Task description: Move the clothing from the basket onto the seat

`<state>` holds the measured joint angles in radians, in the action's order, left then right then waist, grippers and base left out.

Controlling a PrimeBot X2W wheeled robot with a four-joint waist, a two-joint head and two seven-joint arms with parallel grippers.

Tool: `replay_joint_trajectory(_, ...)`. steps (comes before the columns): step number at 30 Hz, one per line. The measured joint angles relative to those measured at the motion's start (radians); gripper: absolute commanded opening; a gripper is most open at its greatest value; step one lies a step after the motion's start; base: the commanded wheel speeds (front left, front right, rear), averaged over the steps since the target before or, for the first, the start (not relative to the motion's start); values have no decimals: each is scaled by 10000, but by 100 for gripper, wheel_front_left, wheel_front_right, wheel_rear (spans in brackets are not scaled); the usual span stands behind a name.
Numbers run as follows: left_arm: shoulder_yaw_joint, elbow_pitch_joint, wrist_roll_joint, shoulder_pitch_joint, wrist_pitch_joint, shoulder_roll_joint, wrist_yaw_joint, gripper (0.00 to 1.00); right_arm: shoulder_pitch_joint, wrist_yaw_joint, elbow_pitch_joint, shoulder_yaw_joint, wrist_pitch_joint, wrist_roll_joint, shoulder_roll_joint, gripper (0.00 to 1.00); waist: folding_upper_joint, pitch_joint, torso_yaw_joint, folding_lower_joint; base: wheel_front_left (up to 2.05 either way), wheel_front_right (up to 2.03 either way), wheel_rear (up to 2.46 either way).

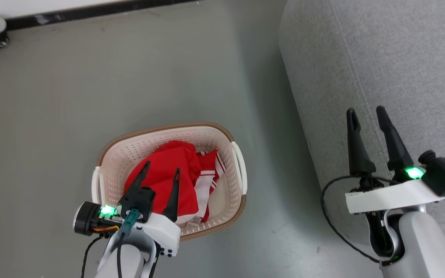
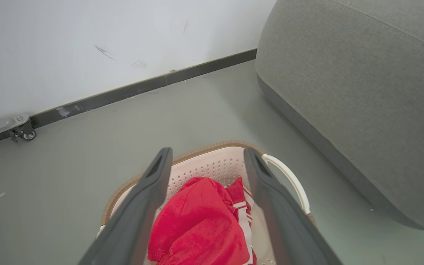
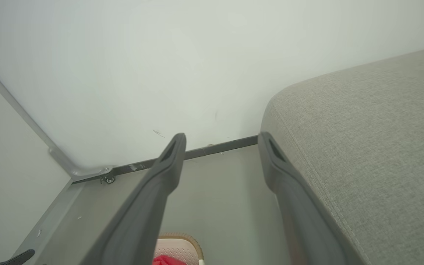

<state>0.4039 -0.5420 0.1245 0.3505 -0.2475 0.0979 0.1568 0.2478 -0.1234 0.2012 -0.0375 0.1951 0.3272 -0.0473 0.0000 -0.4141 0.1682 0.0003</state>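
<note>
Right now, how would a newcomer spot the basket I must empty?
Find the big grey seat on the robot's right; on the floor to its left stands an oval cream basket. Its perforated walls, brown rim and the red clothing inside set it apart.

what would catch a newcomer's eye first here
The bright red clothing heaped in the cream basket on the grey floor, lower centre of the head view. The left gripper hovers over it, jaws open. The big grey seat takes the right side, the right gripper in front of it, also open.
</note>
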Motion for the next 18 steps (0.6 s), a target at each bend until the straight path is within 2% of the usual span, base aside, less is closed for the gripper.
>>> replay_joint_trajectory(18, -111, -1298, -42, 985, -6, 96, -253, 100, 1245, 0, -301, -128, 161, 280, -6, 100, 0, -1500, 659, 0, 0, 0, 0)
